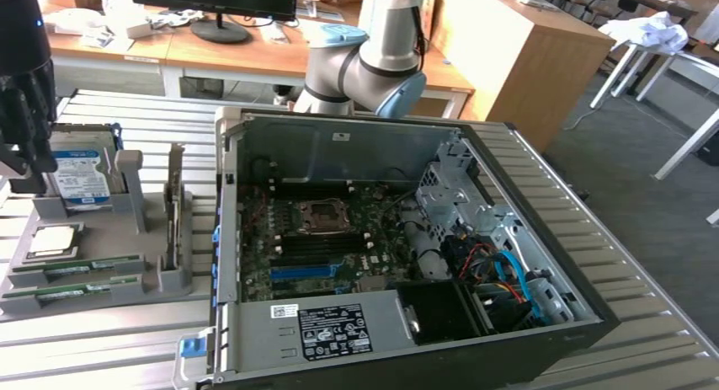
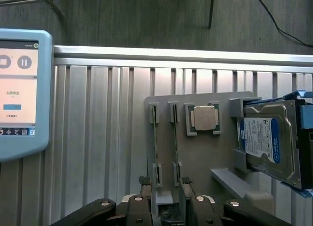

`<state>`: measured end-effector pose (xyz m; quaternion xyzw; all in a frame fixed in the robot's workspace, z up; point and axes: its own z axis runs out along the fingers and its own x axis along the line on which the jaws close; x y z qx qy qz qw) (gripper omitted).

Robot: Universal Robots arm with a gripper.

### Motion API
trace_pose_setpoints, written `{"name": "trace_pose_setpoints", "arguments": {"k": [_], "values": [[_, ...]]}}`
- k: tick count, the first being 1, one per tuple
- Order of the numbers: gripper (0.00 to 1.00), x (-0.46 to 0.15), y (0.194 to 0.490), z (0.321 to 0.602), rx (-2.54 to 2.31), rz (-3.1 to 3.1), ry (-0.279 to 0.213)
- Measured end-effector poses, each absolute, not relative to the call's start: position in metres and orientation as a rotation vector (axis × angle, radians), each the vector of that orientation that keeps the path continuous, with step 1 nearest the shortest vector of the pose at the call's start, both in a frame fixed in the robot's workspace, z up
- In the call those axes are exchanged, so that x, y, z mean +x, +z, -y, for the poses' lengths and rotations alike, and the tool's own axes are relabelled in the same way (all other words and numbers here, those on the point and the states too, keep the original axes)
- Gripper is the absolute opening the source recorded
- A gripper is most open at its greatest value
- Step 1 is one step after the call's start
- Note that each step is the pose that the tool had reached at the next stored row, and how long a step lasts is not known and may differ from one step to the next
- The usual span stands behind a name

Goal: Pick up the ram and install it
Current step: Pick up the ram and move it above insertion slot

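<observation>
Two green ram sticks (image 1: 79, 266) (image 1: 73, 291) stand on edge in slots of a grey holder (image 1: 135, 285) at the exterior view's left. From the wrist they appear edge-on as thin lines (image 2: 155, 138) (image 2: 175, 135). My gripper (image 1: 25, 154) hangs above the ram side of that holder, away from the hard drive. In the wrist view the gripper (image 2: 165, 187) is open, its dark fingertips (image 2: 145, 184) apart over the holder's end and holding nothing. The open computer case (image 1: 231, 238) lies beside the holder, with the motherboard's memory slots (image 1: 306, 265) exposed.
The holder also carries a silver hard drive (image 2: 266, 140) with a blue-and-white label and a square processor chip (image 2: 204, 119). A teach pendant (image 2: 19, 89) rests on the slatted metal table (image 2: 98, 138). Cables and drive bays (image 1: 506, 280) crowd the case's right side.
</observation>
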<state>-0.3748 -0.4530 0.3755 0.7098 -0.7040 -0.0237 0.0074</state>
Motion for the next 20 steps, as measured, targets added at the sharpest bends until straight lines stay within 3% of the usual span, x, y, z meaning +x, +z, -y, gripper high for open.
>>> {"name": "trace_pose_setpoints", "arguments": {"k": [20], "values": [[0.36, -0.3773, 0.3697, 0.4578, 2.219, 2.201, -0.074]]}}
